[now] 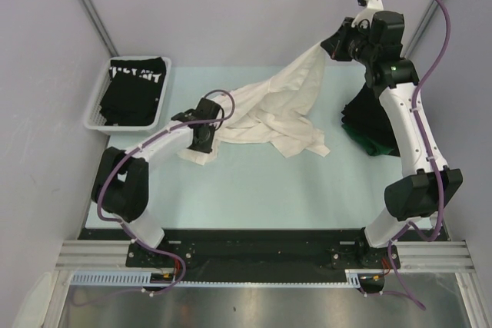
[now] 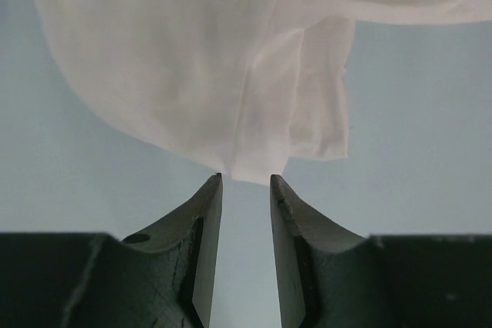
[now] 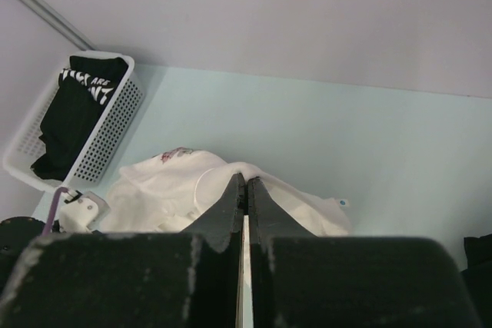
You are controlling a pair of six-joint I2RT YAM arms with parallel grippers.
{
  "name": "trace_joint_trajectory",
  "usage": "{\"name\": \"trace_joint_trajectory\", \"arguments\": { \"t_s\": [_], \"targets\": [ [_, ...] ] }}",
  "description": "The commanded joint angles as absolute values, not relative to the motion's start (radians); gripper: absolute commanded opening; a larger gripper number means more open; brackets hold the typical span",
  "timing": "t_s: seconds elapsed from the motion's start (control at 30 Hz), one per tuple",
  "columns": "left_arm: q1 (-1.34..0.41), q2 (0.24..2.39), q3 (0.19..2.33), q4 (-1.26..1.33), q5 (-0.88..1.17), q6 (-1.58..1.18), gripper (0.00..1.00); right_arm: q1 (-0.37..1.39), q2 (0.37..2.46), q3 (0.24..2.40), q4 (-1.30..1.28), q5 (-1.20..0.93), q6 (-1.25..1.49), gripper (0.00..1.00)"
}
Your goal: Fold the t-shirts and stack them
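Observation:
A white t-shirt [image 1: 277,109] lies crumpled on the pale blue table, one corner pulled up toward the back right. My right gripper [image 1: 329,45] is shut on that raised corner; in the right wrist view its jaws [image 3: 247,178] pinch white cloth, and the rest of the shirt [image 3: 169,186] hangs below with a bit of pink print showing. My left gripper [image 1: 206,144] is at the shirt's near-left end. In the left wrist view it [image 2: 246,178] is open, with nothing between its fingers and the hem of the white cloth [image 2: 215,59] just past the tips.
A white mesh basket [image 1: 96,105] at the far left holds a black t-shirt with white lettering [image 1: 137,74], seen again in the right wrist view [image 3: 88,86]. A dark pile of t-shirts [image 1: 367,120] lies at the right, under my right arm. Grey walls close in the back and sides.

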State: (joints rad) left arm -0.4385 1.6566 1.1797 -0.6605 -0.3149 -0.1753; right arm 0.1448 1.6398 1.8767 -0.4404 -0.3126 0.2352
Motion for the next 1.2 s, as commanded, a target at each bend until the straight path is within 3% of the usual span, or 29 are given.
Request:
{"name": "trace_joint_trajectory", "arguments": {
  "t_s": [0.0,0.43,1.17],
  "targets": [
    [-0.445,1.644,1.126,-0.591,-0.229,-0.164,0.36,0.14,1.582,1.878,-0.374,-0.337,0.235,0.0],
    [-0.477,1.643,1.031,-0.552,-0.189,-0.209,0.36,0.14,1.575,1.873,-0.374,-0.344,0.238,0.0],
    [-0.474,1.726,1.094,-0.551,-0.314,-0.14,0.34,0.138,1.591,1.882,-0.373,-0.353,0.244,0.0]
  ]
}}
